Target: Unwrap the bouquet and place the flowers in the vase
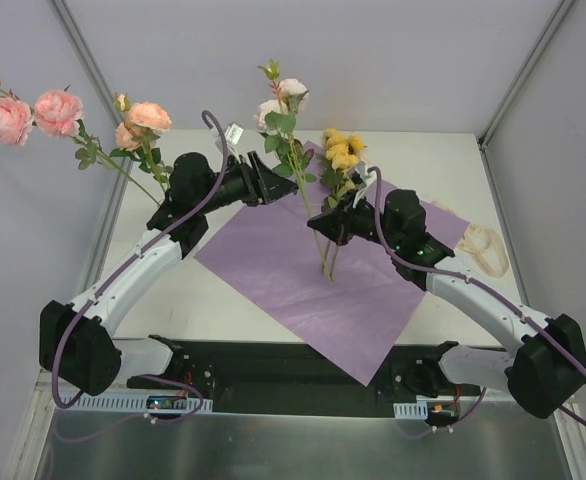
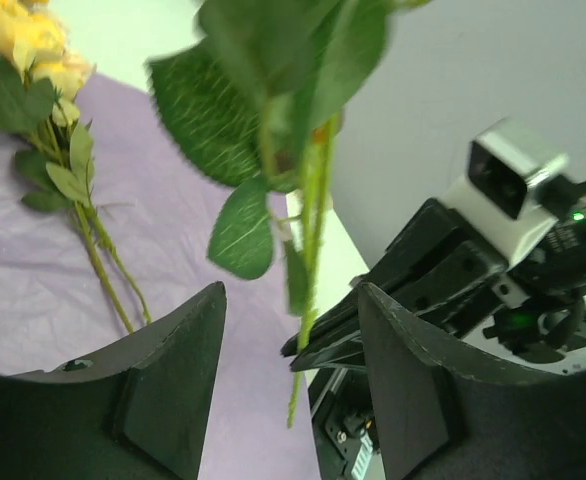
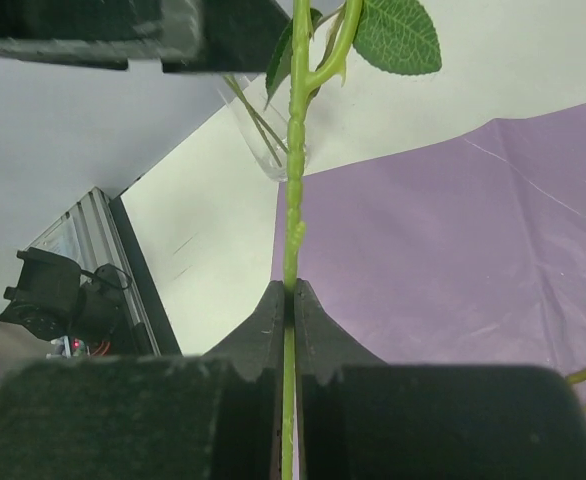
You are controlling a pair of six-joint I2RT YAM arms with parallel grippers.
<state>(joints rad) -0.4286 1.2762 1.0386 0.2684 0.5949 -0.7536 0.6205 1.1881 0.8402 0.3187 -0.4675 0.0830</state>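
Holding the flower stem [image 3: 293, 180] upright in my clamped right tool [image 3: 291, 292], I should centre my half-open left tool [image 2: 291, 300] on it before closing fully.

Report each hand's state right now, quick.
Left hand: open, flower stem between its jaws, not gripped.
Right hand: shut on the flower stem.

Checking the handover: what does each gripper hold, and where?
Right gripper pinches a flower stem near its lower end. Left gripper is open around the same stem, gripping nothing.
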